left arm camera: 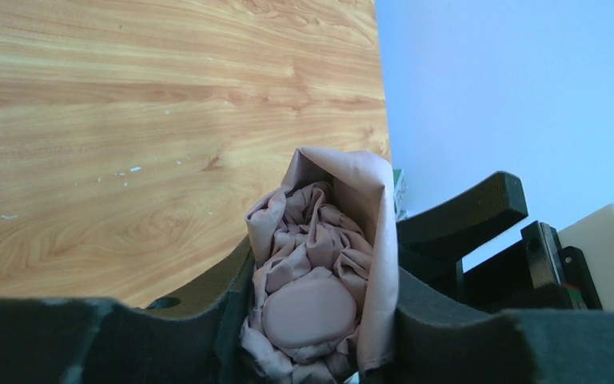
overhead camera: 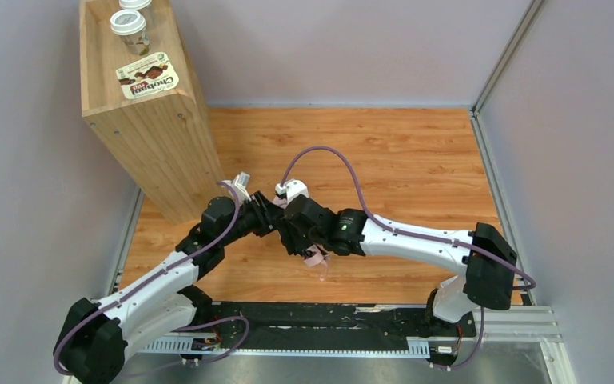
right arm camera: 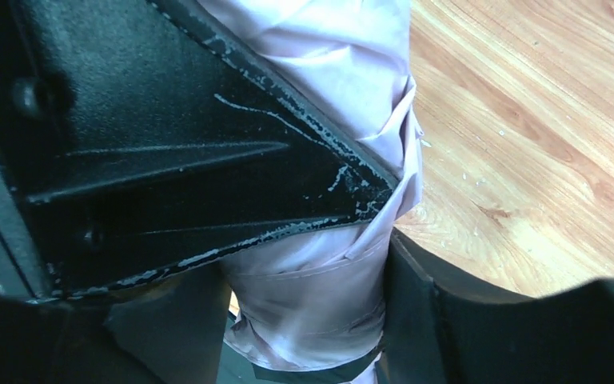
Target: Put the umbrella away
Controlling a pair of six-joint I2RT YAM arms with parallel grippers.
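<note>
The umbrella is a small pale pink fabric bundle held between both grippers above the middle of the table. In the top view only its two ends show, above and below the right gripper. The left gripper (overhead camera: 270, 216) is opening around the bundle's crumpled top end (left arm camera: 320, 280), with the round pink cap facing the camera. The right gripper (overhead camera: 292, 232) is shut on the smooth pink fabric of the umbrella (right arm camera: 320, 296). The black body of the left gripper (right arm camera: 168, 136) fills the upper left of the right wrist view. The handle and ribs are hidden.
A tall wooden box (overhead camera: 140, 112) stands at the back left with two lidded cups (overhead camera: 130, 26) and a Chobani packet (overhead camera: 148, 80) on top. Grey walls close the wooden table (overhead camera: 416, 160) at back and right. A black strip (overhead camera: 320, 320) runs along the near edge.
</note>
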